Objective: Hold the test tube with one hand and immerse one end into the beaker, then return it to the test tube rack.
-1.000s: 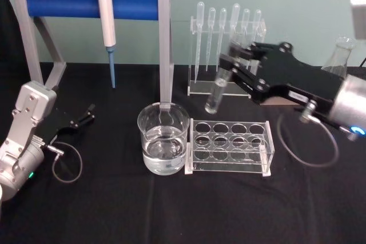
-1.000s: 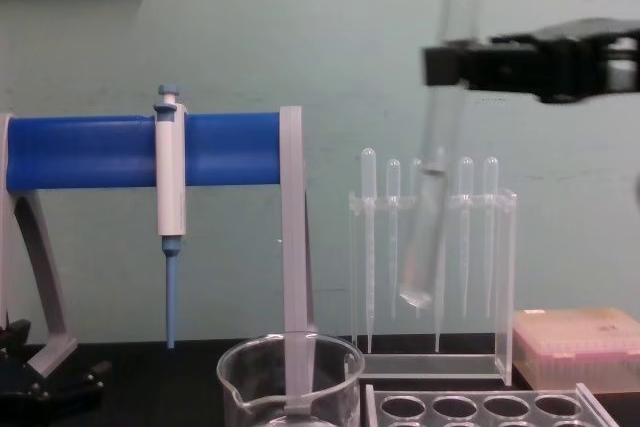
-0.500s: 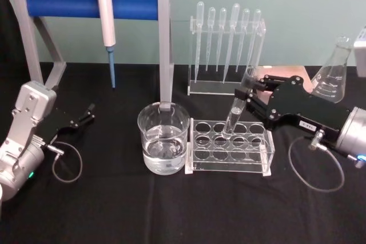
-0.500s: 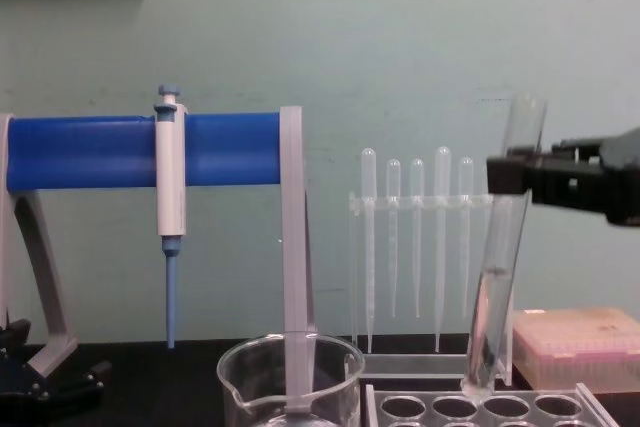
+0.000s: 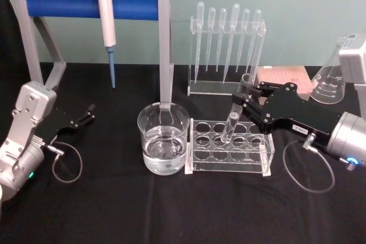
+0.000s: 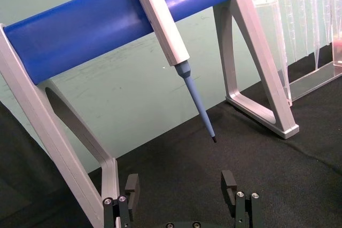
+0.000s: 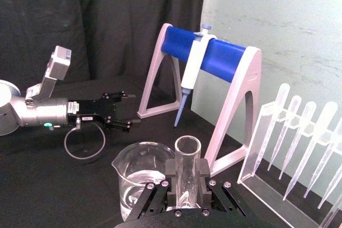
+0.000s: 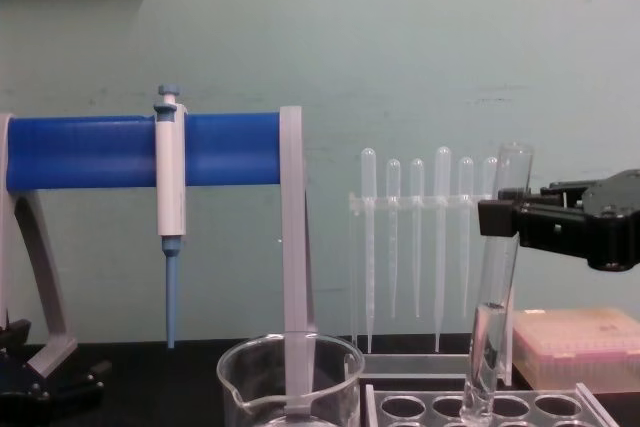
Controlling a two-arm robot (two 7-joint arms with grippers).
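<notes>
From the head view I have the right gripper clamped on the upper part of the test tube, whose rounded end is only at the mouth of a hole of the clear rack. The tube leans a little, rim toward the gripper, its long axis close to upright. The beaker stands just beside the rack on the robot's left, part full of clear liquid. The left gripper lies parked on the black table, well apart from the glassware, so the right arm is plainly the nearer one.

In the left wrist view I see that gripper's fingers spread apart and holding nothing, facing the blue pipette stand.

The right wrist view looks at the tube from the side, its open rim at the top, with the jaws closed on it from both sides and the beaker just beyond.

The chest view settles it: the tube's lower end is only at the mouth of a rack hole, the gripper holding it below the rim. I judge the dip is done and only lowering the tube into the rack, letting go and backing off remains.
</notes>
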